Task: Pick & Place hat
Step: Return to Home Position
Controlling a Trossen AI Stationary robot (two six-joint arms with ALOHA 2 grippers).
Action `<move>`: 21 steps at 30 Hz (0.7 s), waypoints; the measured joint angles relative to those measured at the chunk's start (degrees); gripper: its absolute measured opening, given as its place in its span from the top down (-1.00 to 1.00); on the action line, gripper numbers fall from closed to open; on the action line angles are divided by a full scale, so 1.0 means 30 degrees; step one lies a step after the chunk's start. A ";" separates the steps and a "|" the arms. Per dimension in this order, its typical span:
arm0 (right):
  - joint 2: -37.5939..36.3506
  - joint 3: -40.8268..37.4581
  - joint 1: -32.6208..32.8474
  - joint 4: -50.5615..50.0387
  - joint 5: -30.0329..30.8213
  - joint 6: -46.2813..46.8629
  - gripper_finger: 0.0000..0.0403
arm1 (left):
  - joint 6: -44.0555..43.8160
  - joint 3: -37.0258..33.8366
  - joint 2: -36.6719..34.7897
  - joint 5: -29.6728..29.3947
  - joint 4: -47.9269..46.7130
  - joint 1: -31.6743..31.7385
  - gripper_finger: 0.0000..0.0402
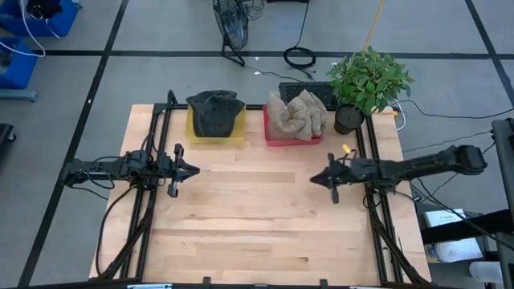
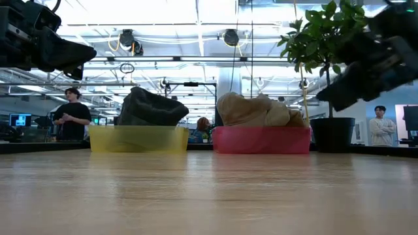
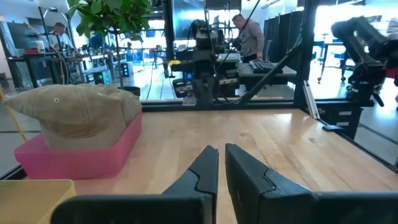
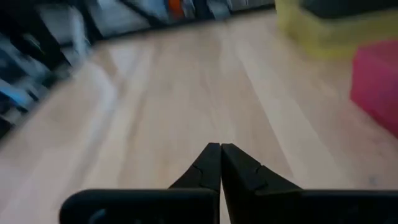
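A dark hat (image 1: 215,112) sits in a yellow bin (image 1: 215,133) at the table's far side; in the low view the dark hat (image 2: 150,108) rises above the yellow bin (image 2: 138,139). Tan hats (image 1: 297,114) are piled in a pink bin (image 1: 293,138) beside it, also seen as tan hats (image 2: 255,109) and, in the left wrist view, a tan hat (image 3: 74,115) in the pink bin (image 3: 81,152). My left gripper (image 1: 193,169) hovers shut at the table's left. My right gripper (image 1: 315,178) hovers shut at the right, above the bare wood.
A potted plant (image 1: 365,84) stands at the table's far right corner. Black frame rails (image 1: 152,160) run along both table sides. The wooden top (image 1: 257,209) lies between the grippers. People stand in the room beyond.
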 joint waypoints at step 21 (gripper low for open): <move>-1.1243 -0.2376 -0.0051 0.0620 -0.1181 -0.1647 1.00 | 0.0007 0.0000 0.0000 0.0029 0.0007 0.0007 0.81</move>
